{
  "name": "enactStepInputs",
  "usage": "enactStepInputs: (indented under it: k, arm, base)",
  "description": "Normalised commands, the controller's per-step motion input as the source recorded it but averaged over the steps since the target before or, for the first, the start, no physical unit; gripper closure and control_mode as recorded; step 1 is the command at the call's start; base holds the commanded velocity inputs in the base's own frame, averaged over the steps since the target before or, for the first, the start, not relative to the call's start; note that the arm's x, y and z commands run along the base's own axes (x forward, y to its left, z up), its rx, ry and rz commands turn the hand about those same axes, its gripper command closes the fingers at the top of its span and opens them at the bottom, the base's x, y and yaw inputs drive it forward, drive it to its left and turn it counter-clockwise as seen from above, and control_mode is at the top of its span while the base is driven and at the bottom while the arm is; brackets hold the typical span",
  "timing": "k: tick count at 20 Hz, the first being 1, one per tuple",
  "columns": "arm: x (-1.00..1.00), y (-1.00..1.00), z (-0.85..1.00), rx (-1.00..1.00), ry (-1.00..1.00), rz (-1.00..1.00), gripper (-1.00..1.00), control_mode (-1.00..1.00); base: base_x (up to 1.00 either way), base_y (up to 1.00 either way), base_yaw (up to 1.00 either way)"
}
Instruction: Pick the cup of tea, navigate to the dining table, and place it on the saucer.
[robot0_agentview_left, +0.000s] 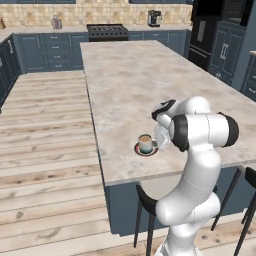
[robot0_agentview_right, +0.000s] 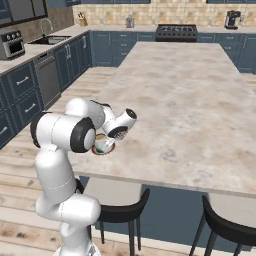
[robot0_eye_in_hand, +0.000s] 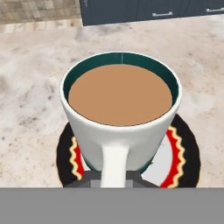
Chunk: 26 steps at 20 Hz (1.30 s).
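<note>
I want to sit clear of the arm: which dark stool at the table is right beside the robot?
The stool tucked under the dining table edge just below the cup of tea, touching the robot's white body; the other stool stands apart, further along that edge.

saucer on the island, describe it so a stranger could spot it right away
Find the long marble-topped dining table; near its front edge stands the cup of tea. The saucer is the round dish under the cup, with a black rim, a red ring and a wavy yellow line.

A black stove (robot0_agentview_left: 107, 31) and a coffee maker (robot0_agentview_left: 154, 18) stand on the far blue cabinets (robot0_agentview_left: 45, 50). Two dark stools (robot0_agentview_right: 222, 227) sit below. A sink (robot0_agentview_right: 52, 39) and toaster oven (robot0_agentview_right: 12, 44) are on the left wall.
</note>
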Motion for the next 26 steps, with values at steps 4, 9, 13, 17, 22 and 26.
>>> enactStepInputs:
  k: [4,9,13,17,22,26]
  arm:
    - [0.20,0.00,-0.01,0.00,0.00,0.00,1.00,-1.00]
    - [0.00,0.00,-0.14,-0.01,0.00,0.00,-1.00,-1.00]
    - [-0.03,-0.07,-0.04,-0.01,0.00,0.01,-1.00,-1.00]
    - [-0.08,-0.15,0.00,0.00,0.00,0.01,-1.00,-1.00]
    - [-0.11,-0.13,0.25,0.00,0.00,0.08,-1.00,-1.00]
    - [-0.38,0.00,0.49,0.00,0.00,0.08,-1.00,-1.00]
  base:
    - [0.00,0.00,0.00]
    - [0.00,0.00,0.00]
    - [0.00,0.00,0.00]
    - [0.00,0.00,0.00]
    - [0.00,0.00,0.00]
    - [0.00,0.00,0.00]
